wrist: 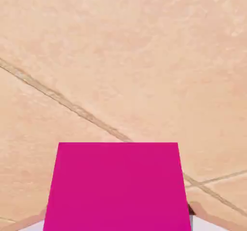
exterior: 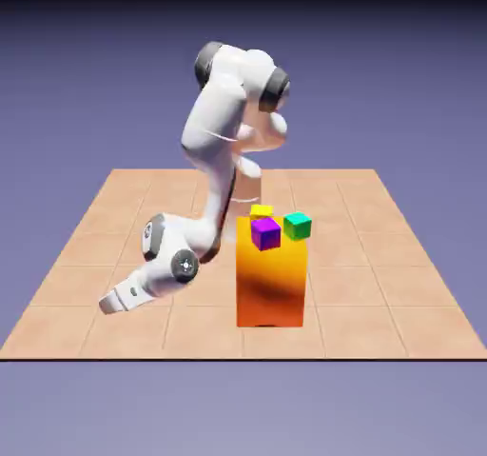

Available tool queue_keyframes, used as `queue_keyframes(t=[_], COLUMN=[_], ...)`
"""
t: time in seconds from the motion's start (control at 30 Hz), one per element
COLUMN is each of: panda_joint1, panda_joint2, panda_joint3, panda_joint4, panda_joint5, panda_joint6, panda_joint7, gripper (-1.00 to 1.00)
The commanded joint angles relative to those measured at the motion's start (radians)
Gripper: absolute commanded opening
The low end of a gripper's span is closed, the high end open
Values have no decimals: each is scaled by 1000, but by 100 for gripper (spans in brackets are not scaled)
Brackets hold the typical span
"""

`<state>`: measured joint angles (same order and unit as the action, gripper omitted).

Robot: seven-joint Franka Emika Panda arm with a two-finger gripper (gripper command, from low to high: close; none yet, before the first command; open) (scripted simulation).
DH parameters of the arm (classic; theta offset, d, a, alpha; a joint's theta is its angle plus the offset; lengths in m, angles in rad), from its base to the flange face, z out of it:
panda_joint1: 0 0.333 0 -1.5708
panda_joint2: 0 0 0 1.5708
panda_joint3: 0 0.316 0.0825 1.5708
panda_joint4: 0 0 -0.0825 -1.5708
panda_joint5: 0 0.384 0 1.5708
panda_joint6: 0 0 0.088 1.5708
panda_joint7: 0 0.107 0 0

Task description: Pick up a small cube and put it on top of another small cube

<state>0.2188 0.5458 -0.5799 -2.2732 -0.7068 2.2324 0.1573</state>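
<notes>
The small bright magenta-pink cube (wrist: 118,186) fills the bottom middle of the hand view, large and square. It sits between my fingertips (wrist: 206,225), of which only pale slivers show at its lower corners. My gripper (exterior: 107,303) hangs low over the tiled table at the exterior view's left, shut on this cube. The hand hides the cube in the exterior view. A darker purple cube (exterior: 265,233), a green cube (exterior: 298,225) and a yellow cube (exterior: 262,211) cluster at the top of a tall orange block (exterior: 271,287), to the right of my hand.
The tall orange block stands mid-table, close to my forearm and elbow (exterior: 181,259). Tan tiles with diagonal grout lines (wrist: 72,104) lie under the held cube. The table's front edge (exterior: 238,357) runs just below the hand.
</notes>
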Motion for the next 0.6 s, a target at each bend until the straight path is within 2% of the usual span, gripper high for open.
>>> queue_keyframes(t=[0.0, 0.57], panda_joint1=[-27, -64], panda_joint2=[-8, -478], panda_joint3=[6, 597], panda_joint4=[16, 120], panda_joint5=[10, 243], panda_joint6=[-28, -760], panda_joint7=[-24, 12], gripper=[-100, -100])
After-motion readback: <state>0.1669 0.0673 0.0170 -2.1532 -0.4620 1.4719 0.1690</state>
